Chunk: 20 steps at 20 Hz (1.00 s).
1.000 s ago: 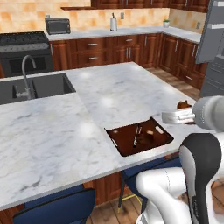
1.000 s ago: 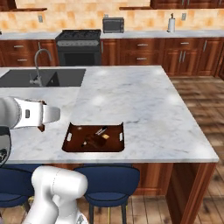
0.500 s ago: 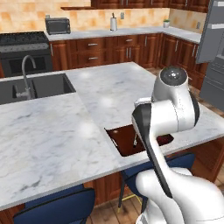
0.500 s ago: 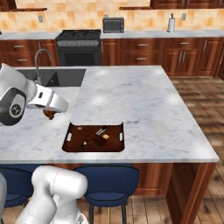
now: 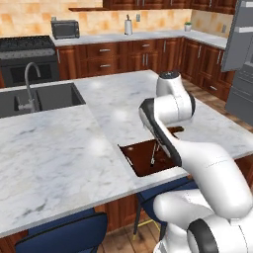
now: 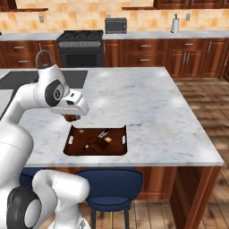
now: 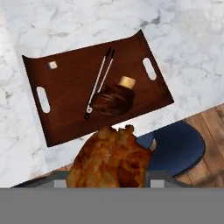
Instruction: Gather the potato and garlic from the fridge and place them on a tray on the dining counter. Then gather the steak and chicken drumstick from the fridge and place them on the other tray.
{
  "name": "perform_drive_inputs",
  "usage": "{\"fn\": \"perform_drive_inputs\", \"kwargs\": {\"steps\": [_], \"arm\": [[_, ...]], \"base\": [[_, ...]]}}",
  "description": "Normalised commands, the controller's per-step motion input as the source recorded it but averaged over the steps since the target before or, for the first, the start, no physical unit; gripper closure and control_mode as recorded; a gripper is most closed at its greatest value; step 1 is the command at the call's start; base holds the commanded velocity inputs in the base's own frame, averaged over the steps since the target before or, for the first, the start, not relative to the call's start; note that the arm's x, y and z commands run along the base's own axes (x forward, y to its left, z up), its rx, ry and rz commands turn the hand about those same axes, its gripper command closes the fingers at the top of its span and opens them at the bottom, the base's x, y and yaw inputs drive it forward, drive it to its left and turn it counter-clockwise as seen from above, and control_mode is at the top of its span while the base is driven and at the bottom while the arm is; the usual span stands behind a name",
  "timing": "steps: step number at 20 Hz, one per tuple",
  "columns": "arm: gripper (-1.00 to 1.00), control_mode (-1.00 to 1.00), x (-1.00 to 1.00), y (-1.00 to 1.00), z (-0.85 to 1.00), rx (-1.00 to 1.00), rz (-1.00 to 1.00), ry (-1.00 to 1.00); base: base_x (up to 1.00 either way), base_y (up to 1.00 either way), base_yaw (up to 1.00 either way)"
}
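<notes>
My gripper is shut on the chicken drumstick, a golden-brown roasted piece that hides the fingertips in the hand view. It hangs high above the dining counter, by the front side of a dark wooden tray near the counter's front edge. On the tray lie the dark brown steak, a pair of tongs and a small pale cube. In the left base view my arm covers much of the tray.
Blue stools stand under the counter's front edge. The dark sink with its tap is set in the counter's far left. The grey fridge stands at the right, and wall cabinets and a stove line the back.
The arm has swung round over the counter, carrying the drumstick from the side toward the tray's front side. The things on the tray have not moved.
</notes>
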Motion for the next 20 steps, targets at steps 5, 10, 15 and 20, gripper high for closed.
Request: {"fn": "perform_drive_inputs", "kwargs": {"steps": [5,10,15,20], "arm": [[1.00,-1.00,1.00,0.00,-0.77,0.04,0.03,0.06],[1.00,-1.00,0.97,0.00,-0.74,0.00,0.06,0.12],[1.00,-1.00,0.46,0.01,-0.72,0.00,0.00,0.03],[1.00,-1.00,0.01,0.13,-0.70,0.00,-0.01,0.00]], "base": [[0.00,0.00,0.00],[0.00,0.00,0.00],[0.00,0.00,0.00],[0.00,0.00,0.00]]}}
